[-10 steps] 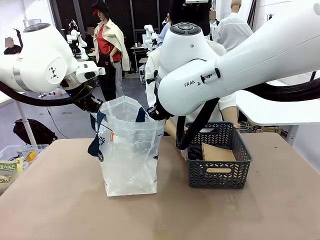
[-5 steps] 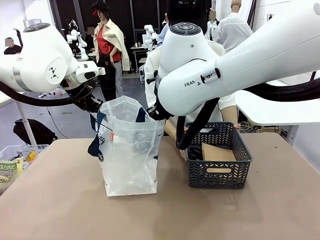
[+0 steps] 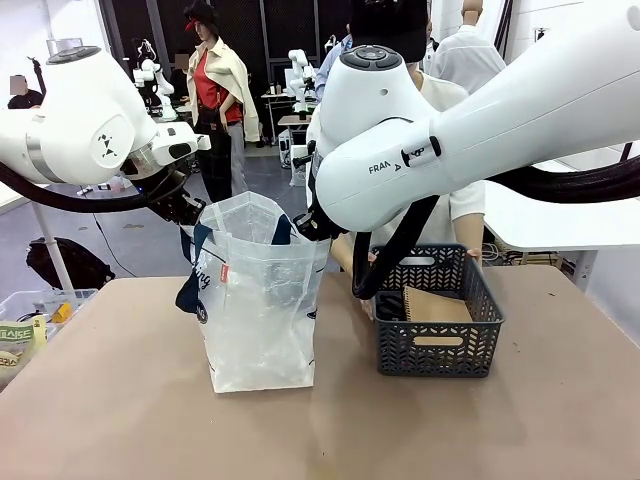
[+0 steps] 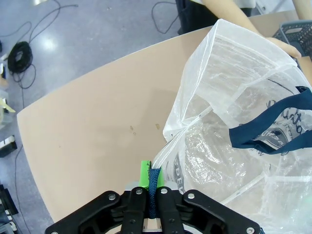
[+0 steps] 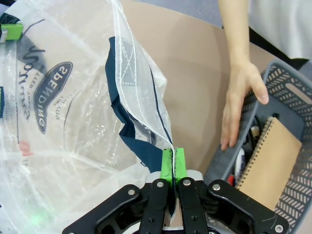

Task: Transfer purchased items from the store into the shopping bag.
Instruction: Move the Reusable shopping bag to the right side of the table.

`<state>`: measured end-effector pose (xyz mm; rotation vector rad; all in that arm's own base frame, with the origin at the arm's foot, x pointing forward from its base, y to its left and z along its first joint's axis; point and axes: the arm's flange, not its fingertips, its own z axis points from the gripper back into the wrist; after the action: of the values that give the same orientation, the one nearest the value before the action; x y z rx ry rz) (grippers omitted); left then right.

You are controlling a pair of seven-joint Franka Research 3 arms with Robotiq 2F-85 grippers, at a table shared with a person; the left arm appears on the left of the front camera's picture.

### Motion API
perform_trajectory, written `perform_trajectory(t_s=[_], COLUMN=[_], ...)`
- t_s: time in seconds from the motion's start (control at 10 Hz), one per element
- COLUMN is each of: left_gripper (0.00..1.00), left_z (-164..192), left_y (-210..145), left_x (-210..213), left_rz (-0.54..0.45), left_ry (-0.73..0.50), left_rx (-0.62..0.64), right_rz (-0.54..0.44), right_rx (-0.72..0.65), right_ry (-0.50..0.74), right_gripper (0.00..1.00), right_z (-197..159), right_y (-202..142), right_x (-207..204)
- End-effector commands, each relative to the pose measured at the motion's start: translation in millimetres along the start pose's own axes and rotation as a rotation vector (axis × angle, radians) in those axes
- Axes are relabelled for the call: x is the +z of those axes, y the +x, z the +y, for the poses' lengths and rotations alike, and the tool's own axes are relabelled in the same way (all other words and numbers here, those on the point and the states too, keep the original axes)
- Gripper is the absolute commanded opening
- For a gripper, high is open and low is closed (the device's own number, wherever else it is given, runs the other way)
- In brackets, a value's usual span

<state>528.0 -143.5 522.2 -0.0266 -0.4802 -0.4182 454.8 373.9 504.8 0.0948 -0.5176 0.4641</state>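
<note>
Shopping bag (image 3: 258, 300) is set upright on the bench (image 3: 120, 420) at centre-left of the front view, its mouth stretched open along a left-to-right line between two tools. The left tool (image 4: 151, 176) is closed tight on a navy strap handle (image 4: 154, 185) at one rim, and the right tool (image 5: 173, 163) is clamped on the opposite rim. The store (image 3: 437, 355) is placed just right of the bag, with a tan notebook (image 3: 436, 304) lying in it. The person's hand (image 5: 241, 95) is rested on the store's rim, so it is judged nearer the purchased items than either tool. "SPENDING" is read in the oval print (image 5: 52, 95) and "FRAN" on the right arm (image 3: 381, 168); the red tag (image 3: 224, 272) cannot be read.
</note>
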Motion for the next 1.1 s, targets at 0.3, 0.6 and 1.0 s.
perform_trajectory(t_s=[0.3, 0.6, 1.0], left_gripper=[0.0, 0.0, 0.0], left_z=[2.0, 2.0, 2.0], left_y=[-0.3, -0.3, -0.3], left_x=[3.0, 3.0, 3.0], left_rz=[0.002, 0.002, 0.002], left_ry=[0.005, 0.005, 0.005], left_rx=[0.003, 0.003, 0.003], right_rz=[0.002, 0.002, 0.002], right_rx=[-0.001, -0.001, -0.001], right_ry=[0.004, 0.004, 0.004], right_gripper=[0.0, 0.0, 0.0], right_z=[1.4, 1.4, 1.4], right_y=[-0.4, -0.4, -0.4], right_x=[-1.1, -1.1, -1.1])
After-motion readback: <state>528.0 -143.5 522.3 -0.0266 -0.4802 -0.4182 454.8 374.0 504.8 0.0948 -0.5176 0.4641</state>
